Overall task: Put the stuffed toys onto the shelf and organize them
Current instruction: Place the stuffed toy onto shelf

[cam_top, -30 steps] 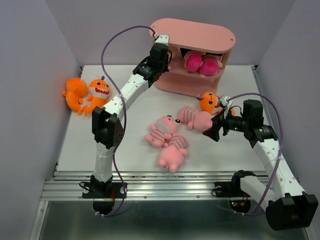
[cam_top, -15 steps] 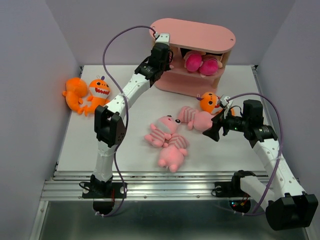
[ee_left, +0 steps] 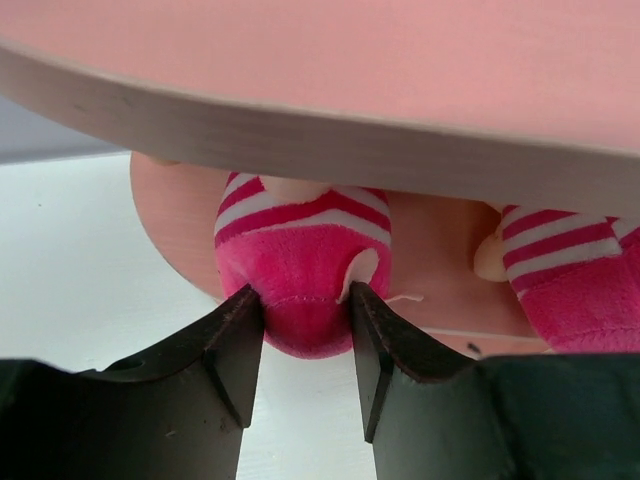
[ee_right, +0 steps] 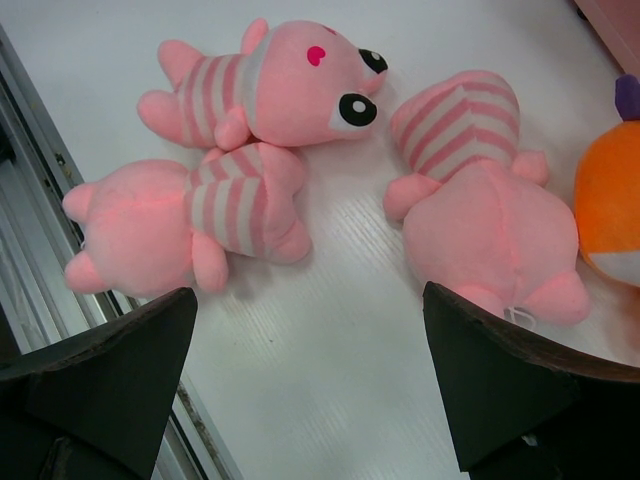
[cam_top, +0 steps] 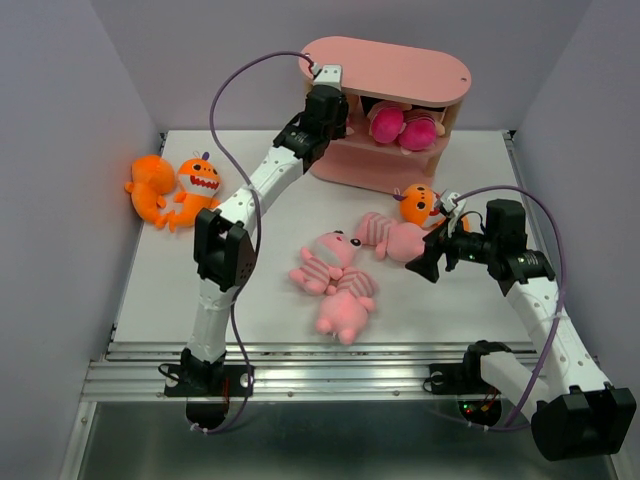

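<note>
Bright even light from above, shadows lay soft on the worktop [cam_top: 160, 290], close wrist foregrounds looked slightly blurred

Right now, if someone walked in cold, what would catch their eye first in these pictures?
First, the big pink shelf at the back, where the left gripper opens around a magenta striped doll on the middle tier, with a second doll beside it. Next, three pink pigs lie mid-table in front of the open right gripper. Two bright orange monsters sit at the left edge.
</note>
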### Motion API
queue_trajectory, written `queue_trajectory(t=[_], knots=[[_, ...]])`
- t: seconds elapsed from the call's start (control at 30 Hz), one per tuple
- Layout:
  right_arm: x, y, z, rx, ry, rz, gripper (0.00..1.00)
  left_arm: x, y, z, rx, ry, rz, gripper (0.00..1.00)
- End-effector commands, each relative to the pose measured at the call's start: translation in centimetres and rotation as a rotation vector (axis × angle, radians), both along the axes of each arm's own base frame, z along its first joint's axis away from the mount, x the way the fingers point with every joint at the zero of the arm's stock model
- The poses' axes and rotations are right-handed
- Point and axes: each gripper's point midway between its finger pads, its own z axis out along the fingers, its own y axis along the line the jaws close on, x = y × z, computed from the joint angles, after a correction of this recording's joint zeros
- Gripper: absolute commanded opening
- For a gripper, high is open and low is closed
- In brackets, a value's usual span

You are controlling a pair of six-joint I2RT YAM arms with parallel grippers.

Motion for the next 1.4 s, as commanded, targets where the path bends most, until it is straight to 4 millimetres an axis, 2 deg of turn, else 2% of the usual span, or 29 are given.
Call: queue_trajectory(t=[0.0, 0.3, 0.6, 0.77, 0.97, 1.37], knots=[[1.0, -0.4, 0.4, -0.003, -0.045, -0.019, 1.0, 0.4, -0.7, 3.6, -0.067, -0.08, -0.027, 0.49], [1.0, -0.4, 0.3, -0.005, -0.039, -0.02, 1.0, 0.5, -0.8, 3.5, -0.058, -0.092, -0.036, 0.47], [1.1, -0.5, 0.1, -0.008, -0.036, -0.022, 1.0, 0.8, -0.4, 3.8, -0.022, -0.116, -0.029, 0.49], [1.1, -0.5, 0.0, -0.01, -0.034, -0.024, 1.0, 0.8, -0.2, 3.8, 0.004, -0.119, -0.027, 0.54], [1.2, -0.6, -0.1, -0.014, -0.031, -0.027, 1.0, 0.4, -0.3, 3.9, 0.017, -0.114, -0.043, 0.71], [1.3, -0.6, -0.3, -0.019, -0.029, -0.031, 1.0, -0.2, 0.4, 5.1, 0.02, -0.128, -0.041, 0.72]])
